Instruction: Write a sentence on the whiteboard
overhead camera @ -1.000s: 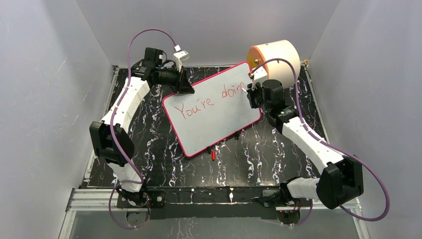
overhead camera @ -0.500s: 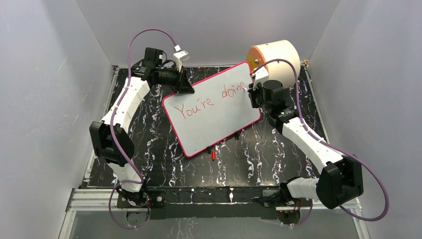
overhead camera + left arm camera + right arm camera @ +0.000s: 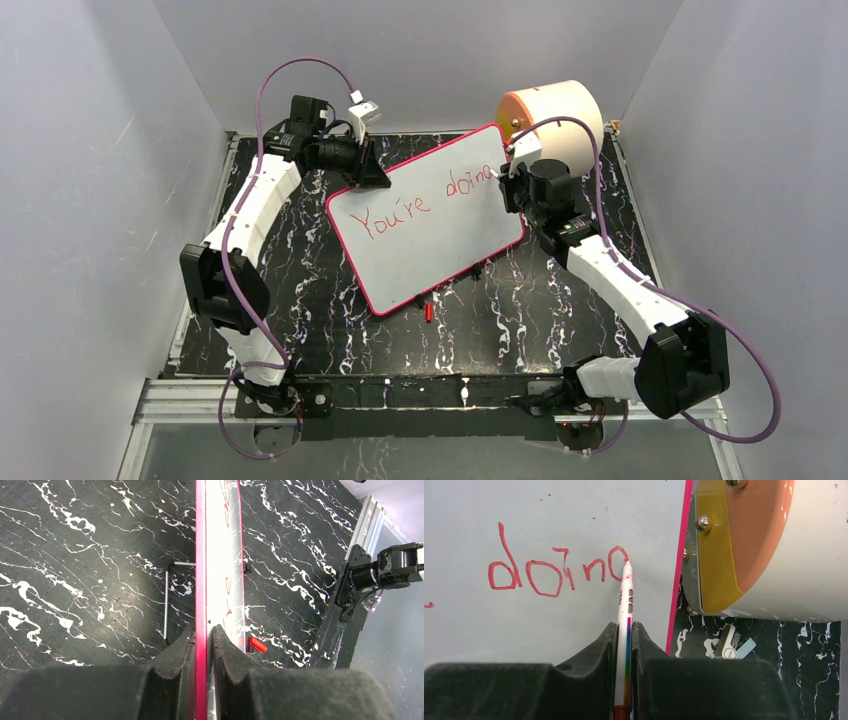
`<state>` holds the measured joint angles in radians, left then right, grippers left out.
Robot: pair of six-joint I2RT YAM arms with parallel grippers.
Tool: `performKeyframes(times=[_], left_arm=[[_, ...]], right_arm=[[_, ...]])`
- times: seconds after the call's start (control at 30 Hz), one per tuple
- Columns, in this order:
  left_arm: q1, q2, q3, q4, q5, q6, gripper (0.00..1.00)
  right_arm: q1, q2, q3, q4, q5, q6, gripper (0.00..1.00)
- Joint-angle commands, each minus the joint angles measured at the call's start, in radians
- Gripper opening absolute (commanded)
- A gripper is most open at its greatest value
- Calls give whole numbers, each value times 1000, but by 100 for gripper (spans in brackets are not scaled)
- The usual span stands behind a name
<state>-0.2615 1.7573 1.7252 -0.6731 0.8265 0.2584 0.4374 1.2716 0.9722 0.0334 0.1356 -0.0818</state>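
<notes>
The whiteboard (image 3: 430,225) with its pink-red frame stands tilted over the black marbled table. My left gripper (image 3: 365,170) is shut on its far left edge; in the left wrist view the black fingers (image 3: 185,650) clamp the pink frame (image 3: 200,555). Red lettering, the sentence (image 3: 400,215), reads "You're doin" plus one round loop. My right gripper (image 3: 624,627) is shut on a white marker (image 3: 625,605) with a rainbow stripe. Its red tip touches the whiteboard (image 3: 549,520) at the right side of that last loop (image 3: 616,562), close to the right frame.
A cream cylinder with an orange face (image 3: 555,115) lies just behind the board's right corner, close to my right gripper (image 3: 505,185). A red cap (image 3: 428,312) lies on the table below the board. A thin metal rod (image 3: 166,600) and a white clip (image 3: 729,647) lie nearby.
My right gripper has shifted slightly toward the far side with the marker against the board. The left arm and the board have not moved.
</notes>
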Motion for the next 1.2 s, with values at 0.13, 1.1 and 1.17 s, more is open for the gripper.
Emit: performKeyframes(times=[0.13, 1.1, 1.17], left_arm=[[-41, 38, -39, -128, -61, 64, 0], [-41, 44, -35, -128, -65, 62, 0], [-41, 43, -34, -128, -66, 62, 0]], right_arm=[[-5, 22, 42, 34, -23, 6, 0], [-5, 9, 33, -188, -66, 16, 0], [-6, 9, 36, -193, -82, 17, 0]])
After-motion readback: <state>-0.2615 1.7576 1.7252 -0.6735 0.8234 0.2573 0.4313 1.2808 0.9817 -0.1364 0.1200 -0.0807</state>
